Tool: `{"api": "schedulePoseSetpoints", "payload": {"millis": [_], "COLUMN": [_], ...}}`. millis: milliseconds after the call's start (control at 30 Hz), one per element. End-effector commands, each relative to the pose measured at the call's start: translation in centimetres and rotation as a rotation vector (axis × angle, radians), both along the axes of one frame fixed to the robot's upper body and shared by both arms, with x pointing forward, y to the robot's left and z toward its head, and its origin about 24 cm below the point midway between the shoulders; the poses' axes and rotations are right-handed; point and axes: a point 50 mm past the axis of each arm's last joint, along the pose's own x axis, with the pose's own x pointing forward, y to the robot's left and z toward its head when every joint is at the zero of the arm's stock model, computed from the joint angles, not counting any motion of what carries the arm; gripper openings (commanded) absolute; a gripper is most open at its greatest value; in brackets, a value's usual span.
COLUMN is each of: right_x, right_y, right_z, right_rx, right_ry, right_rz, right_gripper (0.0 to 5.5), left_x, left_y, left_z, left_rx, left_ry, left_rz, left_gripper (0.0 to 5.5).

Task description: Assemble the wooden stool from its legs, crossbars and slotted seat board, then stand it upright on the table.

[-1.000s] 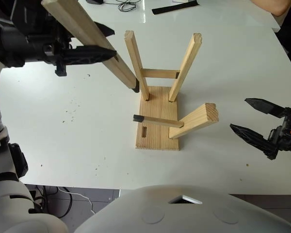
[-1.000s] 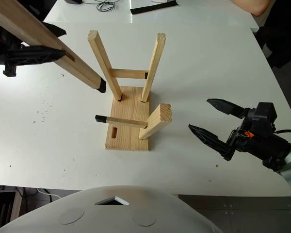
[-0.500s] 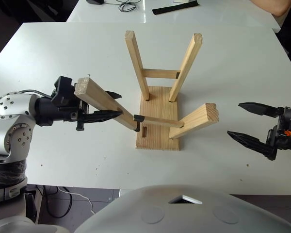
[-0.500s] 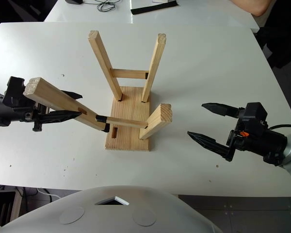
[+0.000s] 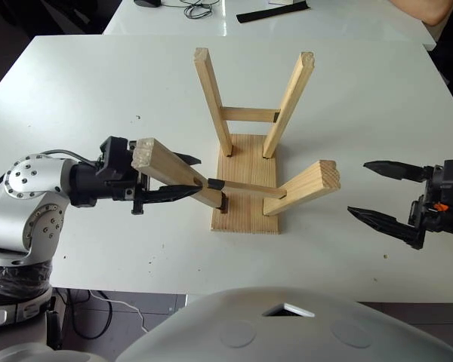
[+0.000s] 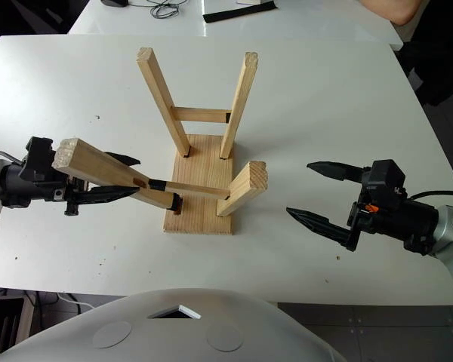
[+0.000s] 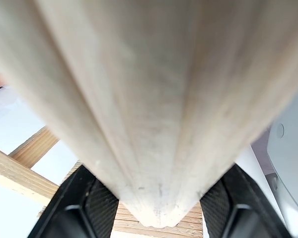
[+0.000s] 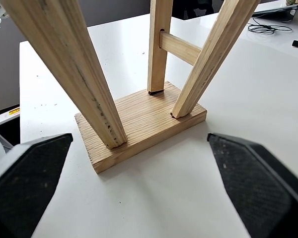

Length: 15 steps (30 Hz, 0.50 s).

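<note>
Head stereo overhead, wrists near stool

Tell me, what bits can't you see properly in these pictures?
- Slot under the held leg: in the eye views the leg's foot covers it, so whether it sits in the seat board is unclear.
- Crossbar tip at the held leg: too small in the eye views to tell if it has gone in.
- Left gripper grip: in the left wrist view the leg covers the fingers' inner faces.
</note>
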Motion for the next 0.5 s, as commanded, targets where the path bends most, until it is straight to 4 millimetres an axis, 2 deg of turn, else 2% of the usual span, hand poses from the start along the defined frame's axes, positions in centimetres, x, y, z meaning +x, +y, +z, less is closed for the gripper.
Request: {"api": "schedulePoseSetpoints", "payload": {"millis": [33, 300, 500], "right_x": [0.22, 0.26, 0.22], "right_y": [0.41, 0.52, 0.69], "right_z": [0.38, 0.52, 0.56], "right_rx": [-0.007, -0.005, -0.001], "right_ry": [-0.022, -0.028, -0.035], "right_rz": [0.021, 0.025, 0.023], "right_gripper": [5.01, 5.01, 5.01], "left_x": [-0.42, -0.85, -0.17], "left_y": [-0.10, -0.48, -0.58], "left_z": [-0.97, -1.56, -1.62], "left_rx": [0.038, 0.037, 0.056], "left_ry": [-0.001, -0.005, -0.005], "left_rz": [-0.028, -0.053, -0.050], "left_gripper": [2.06, 2.06, 2.06]}}
